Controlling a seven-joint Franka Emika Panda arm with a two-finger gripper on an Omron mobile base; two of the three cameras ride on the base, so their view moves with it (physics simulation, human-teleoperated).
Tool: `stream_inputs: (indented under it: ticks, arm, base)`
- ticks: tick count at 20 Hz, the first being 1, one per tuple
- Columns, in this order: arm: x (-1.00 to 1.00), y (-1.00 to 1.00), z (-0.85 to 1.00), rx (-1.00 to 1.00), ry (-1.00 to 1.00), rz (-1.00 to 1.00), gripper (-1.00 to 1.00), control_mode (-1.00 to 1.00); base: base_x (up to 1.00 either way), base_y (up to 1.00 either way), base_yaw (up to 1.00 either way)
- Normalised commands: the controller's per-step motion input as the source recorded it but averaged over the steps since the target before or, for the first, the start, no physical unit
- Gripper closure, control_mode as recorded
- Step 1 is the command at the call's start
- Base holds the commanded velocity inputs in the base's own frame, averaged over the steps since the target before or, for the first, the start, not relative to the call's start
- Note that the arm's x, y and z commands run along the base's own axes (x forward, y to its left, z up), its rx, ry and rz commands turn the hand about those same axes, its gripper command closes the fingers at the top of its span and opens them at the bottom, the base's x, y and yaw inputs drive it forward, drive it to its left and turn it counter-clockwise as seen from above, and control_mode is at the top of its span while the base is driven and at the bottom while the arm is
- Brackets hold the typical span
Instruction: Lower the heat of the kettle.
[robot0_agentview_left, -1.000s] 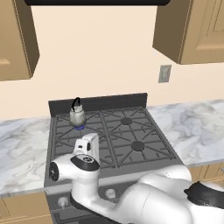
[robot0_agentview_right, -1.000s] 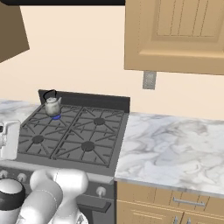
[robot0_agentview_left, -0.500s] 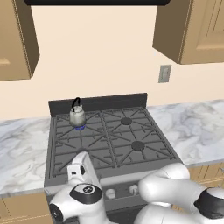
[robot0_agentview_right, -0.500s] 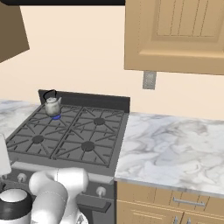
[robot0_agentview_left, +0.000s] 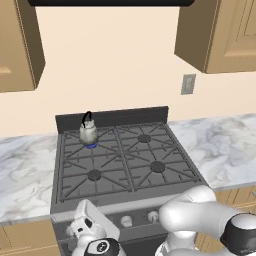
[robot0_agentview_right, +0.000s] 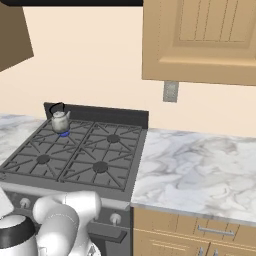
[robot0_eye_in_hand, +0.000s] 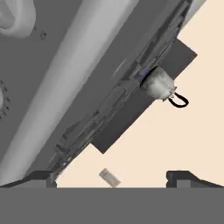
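Our tool hangs wide open and empty in front of the stove, low by the knob panel.

In the hand view we see the two dark fingertips of the tool (robot0_eye_in_hand: 111, 176) far apart at the bottom corners, with nothing between them and nothing touched. They point at the grey front edge of the stove (robot0_agentview_left: 125, 200) from below and at a roll, so the cooktop runs as a diagonal. The small silver-grey metal kettle with a thin black arched handle (robot0_agentview_left: 88, 132) stands upright on the rear left burner grate, close to the dark back panel, over a small blue flame (robot0_agentview_left: 91, 146). We see white round knobs (robot0_agentview_left: 153, 216) along the stove's front. The marbled white surface (robot0_agentview_right: 200, 165) flanks the stove on both sides.
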Motion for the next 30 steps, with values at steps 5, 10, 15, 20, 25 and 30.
stream_inputs:
  ticks: [5,10,15,20,25,30]
  arm:
    - [-0.17,0.18,-0.38,-0.18,0.00,0.19,-1.00,-1.00]
    - [0.00,0.02,-0.42,-0.06,0.00,0.16,-1.00,-1.00]
    - [0.00,0.01,-0.39,-0.03,0.01,0.14,-1.00,-1.00]
    - [0.00,0.07,-0.34,-0.02,0.01,0.04,-1.00,-1.00]
    - [0.00,0.04,-0.31,-0.03,0.02,0.00,-1.00,-1.00]
    - [0.00,0.14,-0.31,-0.02,0.06,0.00,-1.00,-1.00]
  base:
    - [0.00,0.00,0.00]
    - [0.00,0.00,0.00]
    - [0.00,0.00,0.00]
    - [0.00,0.00,0.00]
    - [0.00,0.00,0.00]
    - [0.00,0.00,0.00]
